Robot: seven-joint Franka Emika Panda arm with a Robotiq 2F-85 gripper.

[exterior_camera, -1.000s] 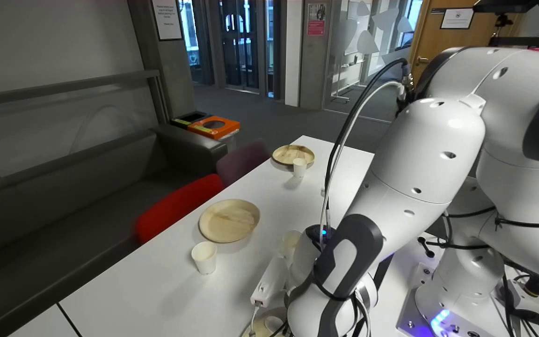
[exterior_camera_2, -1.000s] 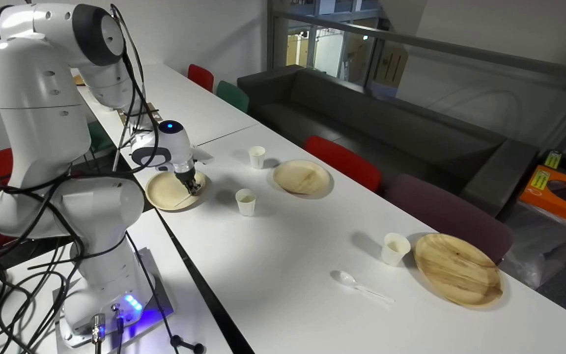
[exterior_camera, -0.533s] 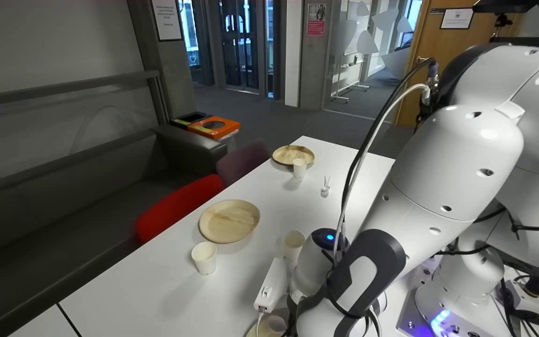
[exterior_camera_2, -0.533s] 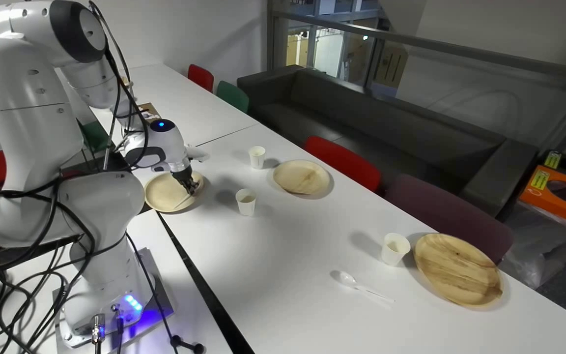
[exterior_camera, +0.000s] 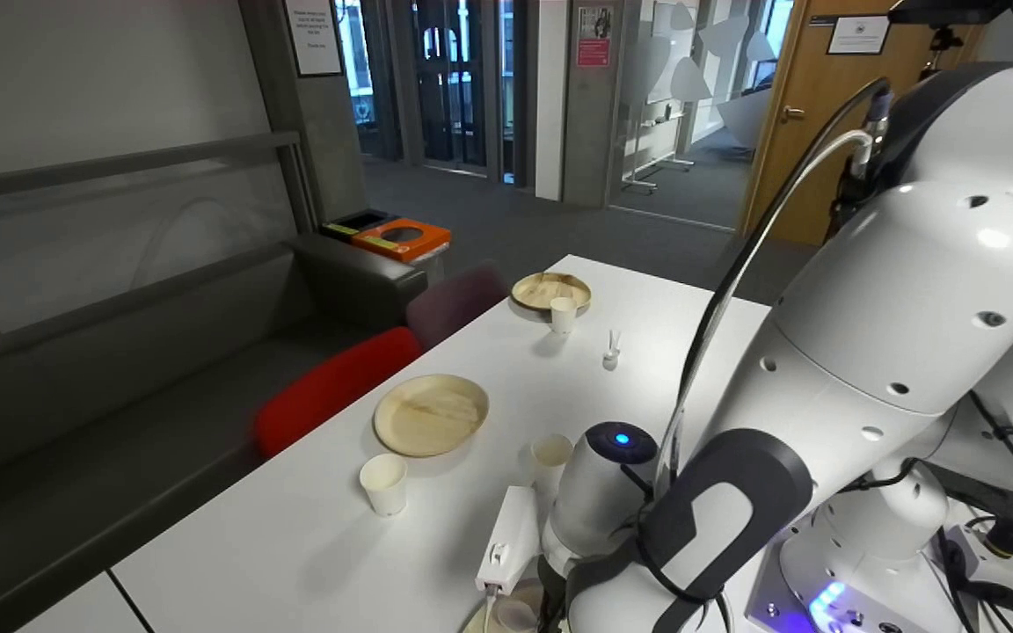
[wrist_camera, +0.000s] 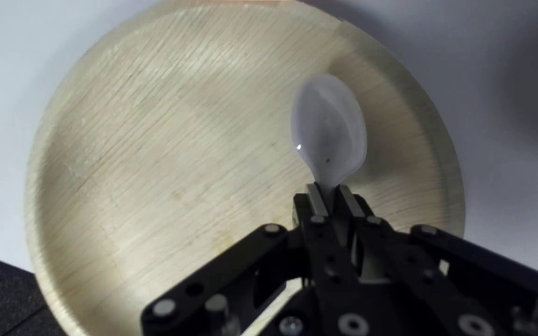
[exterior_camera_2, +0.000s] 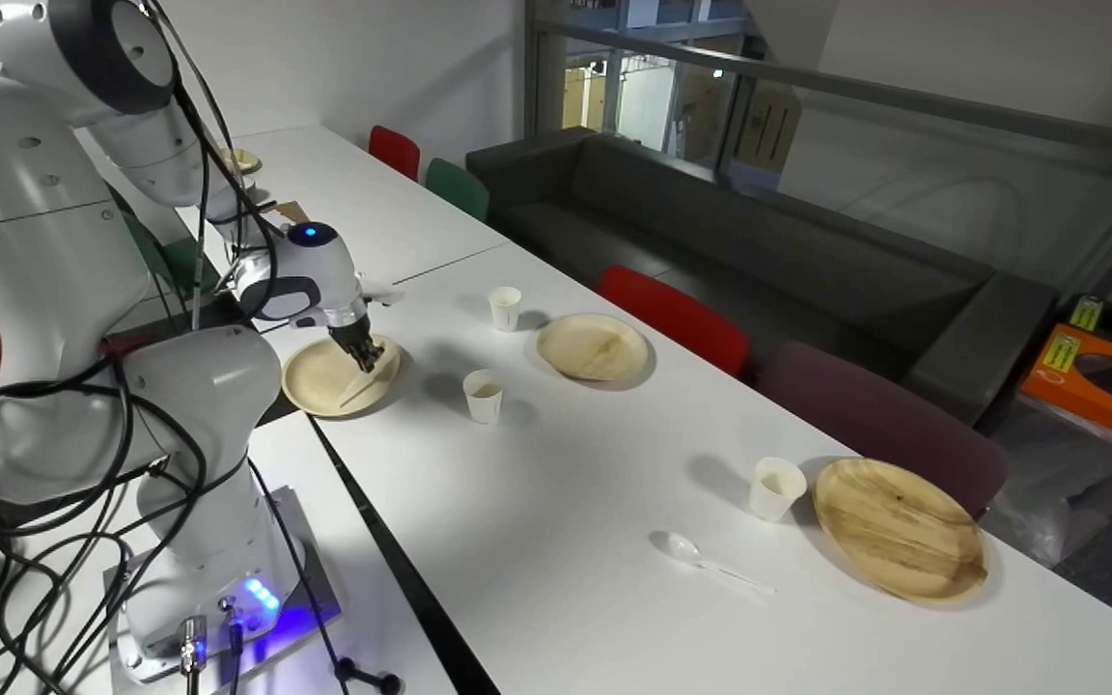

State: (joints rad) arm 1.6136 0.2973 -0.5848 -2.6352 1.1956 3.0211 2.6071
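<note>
The gripper [wrist_camera: 329, 199] is clamped on the handle of a white spoon [wrist_camera: 329, 126], just behind its round end. The spoon is over a wooden plate [wrist_camera: 157, 154], nearer to one side of the rim; whether the spoon and the plate are touching, it is not possible to tell. In an exterior view, a white cup [exterior_camera_2: 484, 400] stands upright on the table [exterior_camera_2: 566, 483], near this plate. A second cup [exterior_camera_2: 505, 311] stands just beside a second plate [exterior_camera_2: 593, 347]. Farther along the table, a third cup [exterior_camera_2: 774, 492] stands beside a third plate [exterior_camera_2: 899, 531], and another spoon [exterior_camera_2: 684, 548] lies near them. A red chair [exterior_camera_2: 674, 315] stands at the table, with a grey sofa [exterior_camera_2: 759, 236] behind.
</note>
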